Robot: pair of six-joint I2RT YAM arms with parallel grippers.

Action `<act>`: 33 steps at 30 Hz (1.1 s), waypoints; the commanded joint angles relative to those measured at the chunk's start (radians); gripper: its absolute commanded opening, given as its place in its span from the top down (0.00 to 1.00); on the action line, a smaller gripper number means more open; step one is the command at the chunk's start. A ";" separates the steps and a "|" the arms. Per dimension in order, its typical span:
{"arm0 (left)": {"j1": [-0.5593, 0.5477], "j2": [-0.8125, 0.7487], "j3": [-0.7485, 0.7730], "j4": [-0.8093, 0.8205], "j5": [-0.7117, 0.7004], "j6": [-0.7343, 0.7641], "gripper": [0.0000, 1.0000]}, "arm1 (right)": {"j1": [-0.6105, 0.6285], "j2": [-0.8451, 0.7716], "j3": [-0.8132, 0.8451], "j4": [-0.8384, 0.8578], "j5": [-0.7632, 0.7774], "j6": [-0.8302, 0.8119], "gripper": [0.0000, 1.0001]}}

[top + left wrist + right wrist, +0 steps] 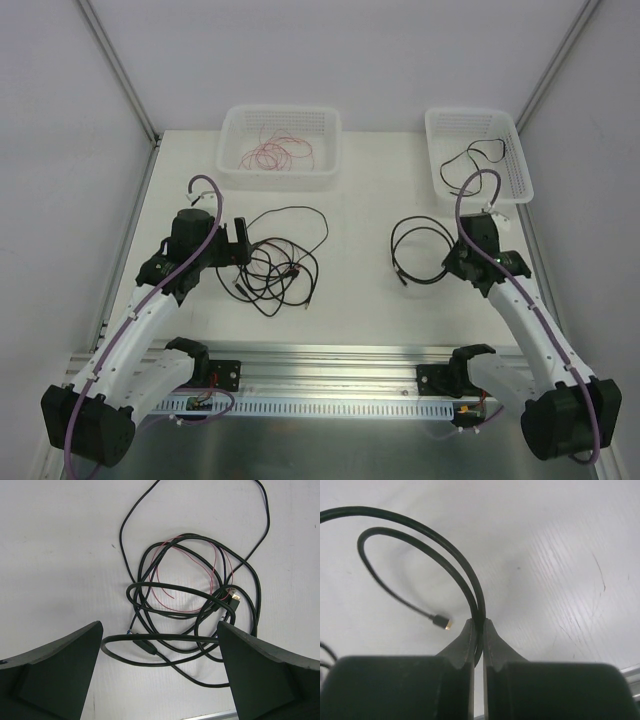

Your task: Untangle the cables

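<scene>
Black and red-pink tangled cables (175, 638) lie on the white table (360, 300), just ahead of the left gripper (160, 630), whose jaws stand wide apart. The right gripper (479, 625) is clamped on a separate black looped cable (476, 597), with bare tabletop between it and the tangle. At the far edge, the left white mesh basket (280, 110) holds red wire (275, 153), and the right white mesh basket (470, 113) holds a thin black cord (480, 155).

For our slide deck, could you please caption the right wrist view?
Right gripper shut on a looped black cable over the white table, the cable's small plug lying free nearby.
</scene>
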 commanded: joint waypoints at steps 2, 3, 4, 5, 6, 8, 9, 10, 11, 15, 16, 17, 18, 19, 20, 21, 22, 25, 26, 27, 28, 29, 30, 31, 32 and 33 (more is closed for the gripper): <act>0.006 0.005 -0.005 0.022 -0.013 -0.010 0.01 | 0.003 -0.039 0.229 -0.081 0.018 -0.100 0.99; 0.006 0.008 -0.004 0.022 -0.012 -0.010 0.01 | 0.001 -0.030 0.271 -0.088 0.039 -0.109 0.99; 0.006 0.008 -0.004 0.022 -0.012 -0.010 0.01 | 0.001 -0.021 0.311 -0.094 0.053 -0.123 0.99; 0.006 0.011 -0.005 0.022 -0.012 -0.011 0.01 | -0.008 -0.006 0.398 -0.097 0.064 -0.141 0.99; 0.006 0.011 -0.005 0.022 -0.012 -0.010 0.01 | -0.014 0.028 0.435 -0.095 0.078 -0.149 0.99; 0.005 0.011 -0.005 0.022 -0.012 -0.008 0.01 | -0.049 0.066 0.540 -0.068 0.085 -0.166 0.99; 0.005 0.013 -0.005 0.022 -0.013 -0.008 0.01 | -0.063 0.088 0.576 -0.055 0.094 -0.171 0.99; 0.006 0.013 -0.007 0.022 -0.013 -0.008 0.01 | -0.077 0.135 0.604 -0.027 0.101 -0.172 0.99; 0.005 0.014 -0.007 0.022 -0.013 -0.010 0.01 | -0.107 0.157 0.628 -0.008 0.104 -0.172 0.99; 0.006 0.025 -0.005 0.022 -0.007 -0.008 0.01 | -0.199 0.287 0.754 0.079 0.093 -0.158 0.99; 0.006 0.028 -0.005 0.022 -0.004 -0.008 0.01 | -0.213 0.344 0.777 0.105 0.093 -0.155 0.99; 0.006 0.028 -0.005 0.022 -0.004 -0.008 0.01 | -0.248 0.376 0.794 0.121 0.089 -0.151 0.99; 0.005 0.031 -0.005 0.022 -0.002 -0.008 0.01 | -0.267 0.405 0.809 0.138 0.076 -0.146 0.99; 0.006 0.036 -0.005 0.022 -0.002 -0.007 0.01 | -0.284 0.465 0.837 0.168 0.078 -0.137 0.99; 0.006 0.037 -0.005 0.022 -0.002 -0.008 0.01 | -0.313 0.493 0.848 0.184 0.076 -0.131 0.99; 0.006 0.040 -0.005 0.022 -0.002 -0.007 0.01 | -0.325 0.520 0.863 0.198 0.073 -0.126 0.99; 0.006 0.047 -0.005 0.022 -0.002 -0.007 0.01 | -0.339 0.554 0.889 0.222 0.072 -0.114 0.99; 0.005 0.063 -0.005 0.022 -0.002 -0.002 0.01 | -0.394 0.691 0.975 0.244 0.041 -0.091 0.99; 0.005 0.068 -0.004 0.022 0.001 -0.002 0.01 | -0.401 0.723 0.996 0.245 0.041 -0.089 0.99; 0.005 0.076 -0.004 0.022 0.005 -0.002 0.01 | -0.405 0.798 1.015 0.251 0.030 -0.092 0.98; 0.006 0.079 -0.002 0.022 0.007 -0.002 0.01 | -0.410 0.832 1.038 0.261 0.023 -0.098 0.92; 0.006 0.083 -0.001 0.022 0.010 -0.002 0.01 | -0.416 0.872 1.082 0.259 0.012 -0.108 0.82; 0.005 0.091 -0.001 0.022 0.013 -0.002 0.01 | -0.419 0.931 1.108 0.256 -0.017 -0.112 0.65; 0.005 0.096 -0.001 0.022 0.012 -0.002 0.01 | -0.422 0.962 1.131 0.241 -0.030 -0.114 0.59; 0.005 0.099 -0.001 0.022 0.013 0.000 0.01 | -0.424 0.981 1.164 0.235 -0.040 -0.120 0.53; 0.006 0.106 0.003 0.023 0.018 0.000 0.01 | -0.424 0.998 1.167 0.242 -0.056 -0.125 0.41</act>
